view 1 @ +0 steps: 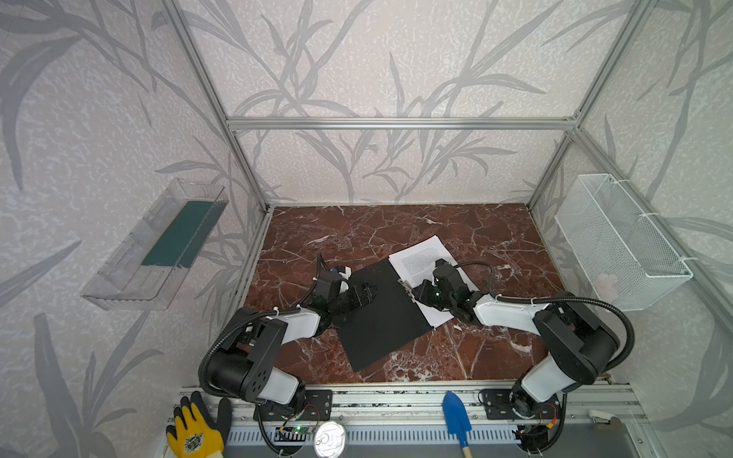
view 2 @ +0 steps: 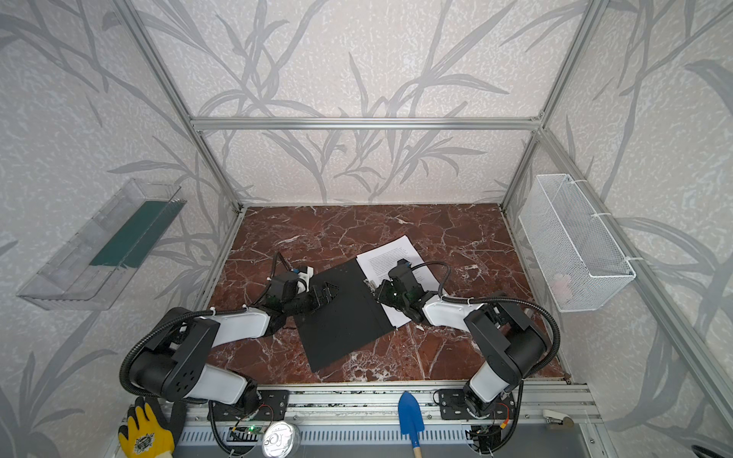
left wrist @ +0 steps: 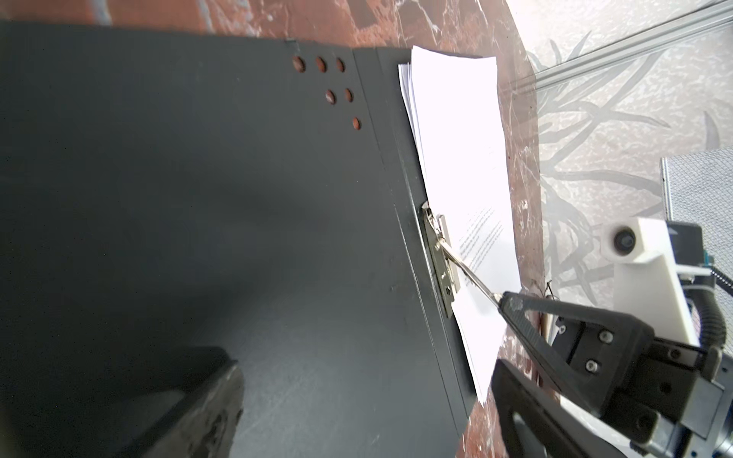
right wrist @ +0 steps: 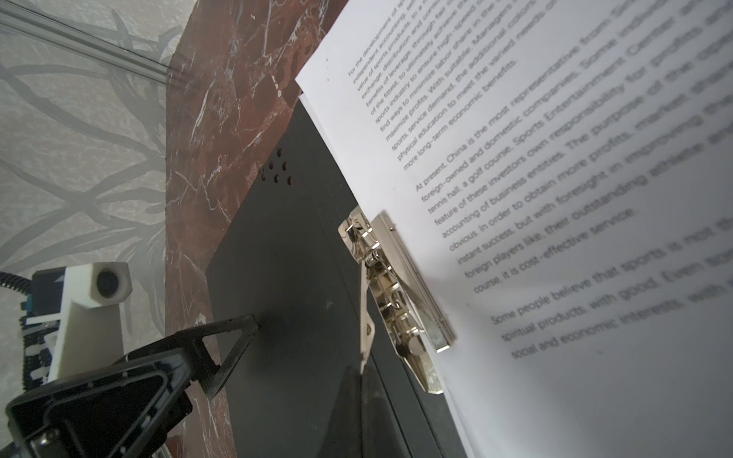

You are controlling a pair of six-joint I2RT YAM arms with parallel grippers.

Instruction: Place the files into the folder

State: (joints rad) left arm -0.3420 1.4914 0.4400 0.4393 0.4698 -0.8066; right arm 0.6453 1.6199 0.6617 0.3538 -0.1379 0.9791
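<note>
The black folder [view 1: 380, 317] [view 2: 341, 321] lies open and flat on the marble table in both top views. The files [view 1: 420, 253] [right wrist: 555, 198], white sheets of printed text, sit stacked on its right half with one edge under the metal spine clip [view 1: 404, 283] [right wrist: 396, 293]. My right gripper [view 1: 416, 293] [right wrist: 361, 376] is shut on the tip of the clip's thin lever [left wrist: 472, 277], which is raised off the clip. My left gripper [view 1: 367, 291] [left wrist: 365, 396] stands open over the bare left cover [left wrist: 198, 198], one fingertip [right wrist: 252, 319] touching it.
A clear tray [view 1: 119, 277] on the left wall holds a dark green panel [view 1: 174, 234]. A white wire basket [view 1: 618, 246] hangs on the right wall. On the front rail lie a yellow glove [view 1: 196, 432], a tin can [view 1: 329, 438] and a blue trowel [view 1: 456, 416].
</note>
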